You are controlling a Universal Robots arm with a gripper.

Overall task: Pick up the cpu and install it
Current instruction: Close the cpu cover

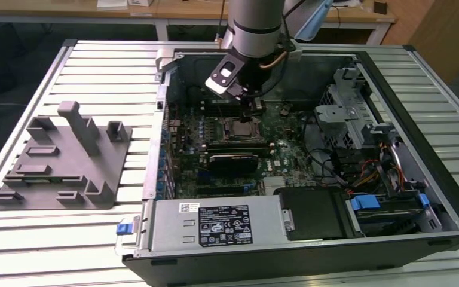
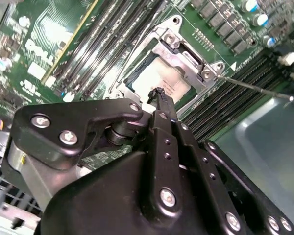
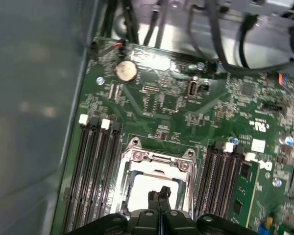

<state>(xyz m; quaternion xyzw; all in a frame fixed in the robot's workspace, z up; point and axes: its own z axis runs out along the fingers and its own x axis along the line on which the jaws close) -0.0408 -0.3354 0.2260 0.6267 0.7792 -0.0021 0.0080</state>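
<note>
The cpu [image 2: 162, 78] lies flat in the open metal socket frame [image 2: 186, 49] on the green motherboard, its pale silver top facing up. In the first wrist view the cpu [image 3: 146, 188] sits inside the same frame [image 3: 157, 157]. My gripper [image 2: 159, 93] hangs just above the chip's edge with its black fingers pressed together and nothing between them. The first wrist view shows the gripper [image 3: 159, 194] tips over the chip too. In the exterior view the gripper [image 1: 253, 113] reaches down into the open computer case over the cpu [image 1: 243, 128]. Whether the tips touch the chip I cannot tell.
Memory slots [image 3: 95, 166] flank the socket and a thin socket lever [image 2: 255, 85] sticks out beside it. A coin battery [image 3: 126, 71] lies on the board. The case holds a labelled power supply [image 1: 213, 224] and a drive cage [image 1: 349, 107]. A grey fixture [image 1: 62, 158] stands on the slatted table.
</note>
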